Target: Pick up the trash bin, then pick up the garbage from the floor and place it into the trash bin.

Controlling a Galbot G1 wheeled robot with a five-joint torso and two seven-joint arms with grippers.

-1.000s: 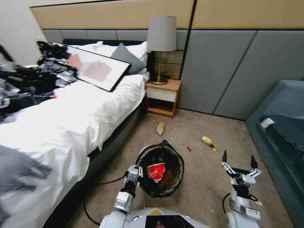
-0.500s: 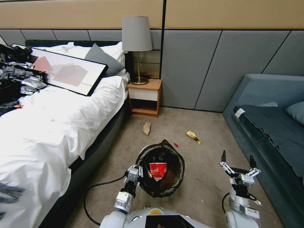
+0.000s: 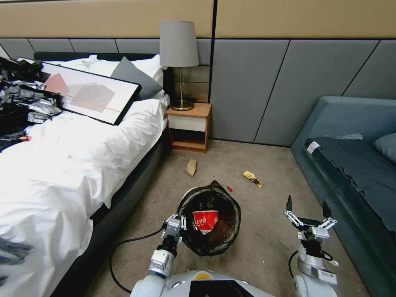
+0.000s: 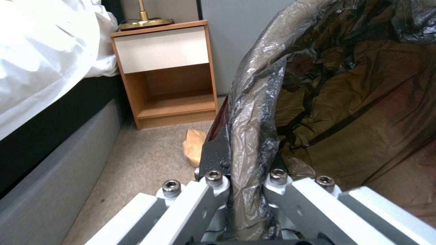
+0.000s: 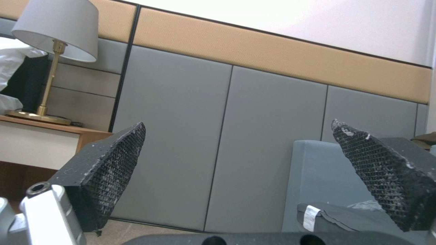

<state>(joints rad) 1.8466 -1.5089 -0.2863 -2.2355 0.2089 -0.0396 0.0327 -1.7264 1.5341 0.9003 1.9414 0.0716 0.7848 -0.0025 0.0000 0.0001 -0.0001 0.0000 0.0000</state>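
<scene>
Head view: left gripper (image 3: 178, 226) clamps the trash bin (image 3: 210, 220) rim, bin held low with a red paper cup (image 3: 205, 220) inside, right gripper (image 3: 306, 209) spread wide and empty; collection step, next likely the yellow wrapper (image 3: 252, 178) ahead, brown paper (image 3: 191, 167) by the nightstand (image 3: 188, 128), sofa (image 3: 350, 156) crowding right.

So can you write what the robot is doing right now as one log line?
left pincer: shut on trash bin rim | right pincer: open, empty | on floor: brown paper, yellow wrapper, red scrap
</scene>
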